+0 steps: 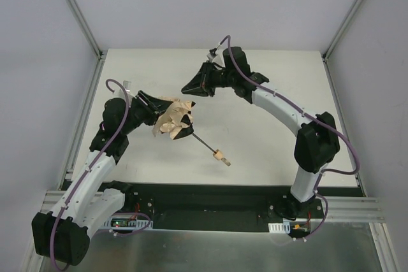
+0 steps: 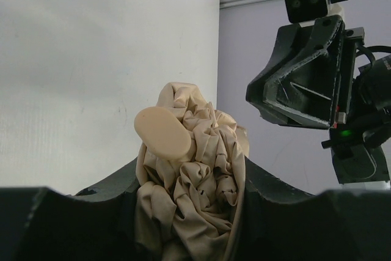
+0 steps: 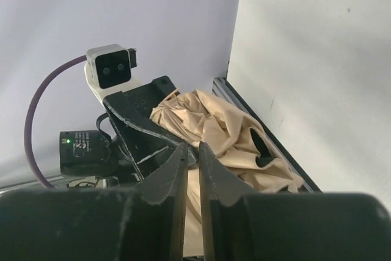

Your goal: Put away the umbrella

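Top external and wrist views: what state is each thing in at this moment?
umbrella: folded, canopy bunched up, shaft and knob sticking out.
left hand: closed on the umbrella's canopy.
right hand: almost shut, holding nothing.

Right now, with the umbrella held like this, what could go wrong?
The left fingers pinch the umbrella only by bunched fabric; it could slip out.
The shaft and handle stick out well past the grip and may swing or catch the table.
The right fingers, shut and empty, sit close by; moving in could snag fabric.
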Robot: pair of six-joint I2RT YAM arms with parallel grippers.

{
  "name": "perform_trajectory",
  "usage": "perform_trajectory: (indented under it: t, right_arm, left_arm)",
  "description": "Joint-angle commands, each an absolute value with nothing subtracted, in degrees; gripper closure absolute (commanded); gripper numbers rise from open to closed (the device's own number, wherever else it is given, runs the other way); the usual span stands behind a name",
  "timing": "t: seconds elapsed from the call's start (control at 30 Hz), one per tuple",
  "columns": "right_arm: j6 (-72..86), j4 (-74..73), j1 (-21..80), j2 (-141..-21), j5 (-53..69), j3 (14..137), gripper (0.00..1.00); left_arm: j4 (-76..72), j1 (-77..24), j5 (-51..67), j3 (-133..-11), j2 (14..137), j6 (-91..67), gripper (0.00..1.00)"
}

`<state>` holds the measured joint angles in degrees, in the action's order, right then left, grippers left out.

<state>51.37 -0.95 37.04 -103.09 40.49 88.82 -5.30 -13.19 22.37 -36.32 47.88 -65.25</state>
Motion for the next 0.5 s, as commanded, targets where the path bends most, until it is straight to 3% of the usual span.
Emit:
perform_trajectory:
  t: [0.0,0.23,0.37,0.47]
  right_arm:
    - [40.81,-8.77,34.2,-100.03,42.8,94.13,0.82]
    - [3.2,-41.73,34.1,-94.23,38.24,104.5,0.41]
    - [-4.56,-39.22,39.79,-84.58,33.76,98.63,0.23]
    - [-7.2,-33.95,46.91,-77.37,24.21,93.01,0.21]
  left_arm:
    - [-8.62,-13.8,23.29,-39.2,47.63,-66.09,1.0]
    - [-5.63,-13.71,22.77,-40.96,49.57,-69.25,1.0]
    - [-2.3,-13.71,23.29,-43.06,51.76,-68.82,1.0]
    - [-0.18,-13.71,23.29,-43.51,52.73,-70.22,1.0]
